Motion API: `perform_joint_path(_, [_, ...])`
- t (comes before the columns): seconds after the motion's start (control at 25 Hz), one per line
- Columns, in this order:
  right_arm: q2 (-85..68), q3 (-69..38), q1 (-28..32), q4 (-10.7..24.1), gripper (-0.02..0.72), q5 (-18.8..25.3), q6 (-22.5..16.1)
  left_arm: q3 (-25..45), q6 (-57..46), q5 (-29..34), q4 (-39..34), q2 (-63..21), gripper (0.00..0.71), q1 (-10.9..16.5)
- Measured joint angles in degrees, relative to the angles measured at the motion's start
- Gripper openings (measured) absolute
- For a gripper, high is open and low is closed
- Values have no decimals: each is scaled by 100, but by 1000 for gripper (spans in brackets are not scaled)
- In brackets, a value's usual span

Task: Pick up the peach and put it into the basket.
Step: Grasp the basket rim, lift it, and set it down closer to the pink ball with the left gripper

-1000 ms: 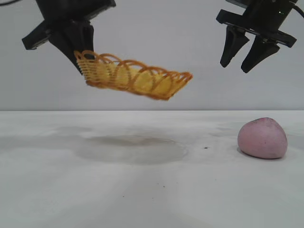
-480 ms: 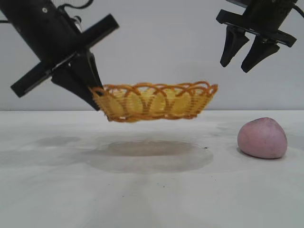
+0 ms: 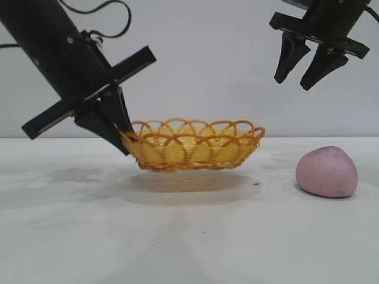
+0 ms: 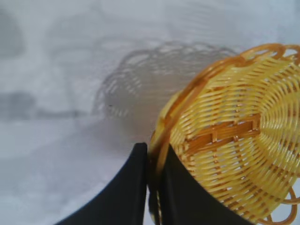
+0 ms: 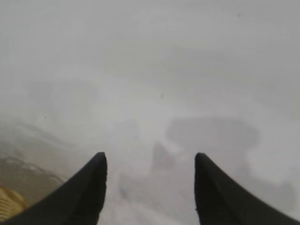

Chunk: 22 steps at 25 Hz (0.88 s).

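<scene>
Basket held low over the table, peach lying apart.
Left gripper [image 3: 125, 142] pinches the basket [image 3: 195, 145] rim at its 9 o'clock end; peach [image 3: 327, 172] rests on the table [image 3: 189, 236] at 3 o'clock; right gripper [image 3: 307, 70] hangs above it, half-spread, empty.

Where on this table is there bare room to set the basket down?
Bare table runs across the whole front, nearer the camera than the basket and peach, and a gap lies between those two. The left gripper pinches the basket's rim; the right gripper hangs open above the peach, crowding that side.
</scene>
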State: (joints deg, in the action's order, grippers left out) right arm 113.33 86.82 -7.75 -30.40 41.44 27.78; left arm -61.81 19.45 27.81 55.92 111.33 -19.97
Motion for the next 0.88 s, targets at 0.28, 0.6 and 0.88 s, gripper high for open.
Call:
perform_joint_path(0.28, [0,0,0,0,392,0,0,0,116,-47,8,74,0,0])
perform_joint_path(0.6, [0,0,0,0,392,0,0,0,116,-84,8,74,260,0])
perform_joint_path(0.88, [0,0,0,0,392,0,0,0,124,237,-110,62,360,0])
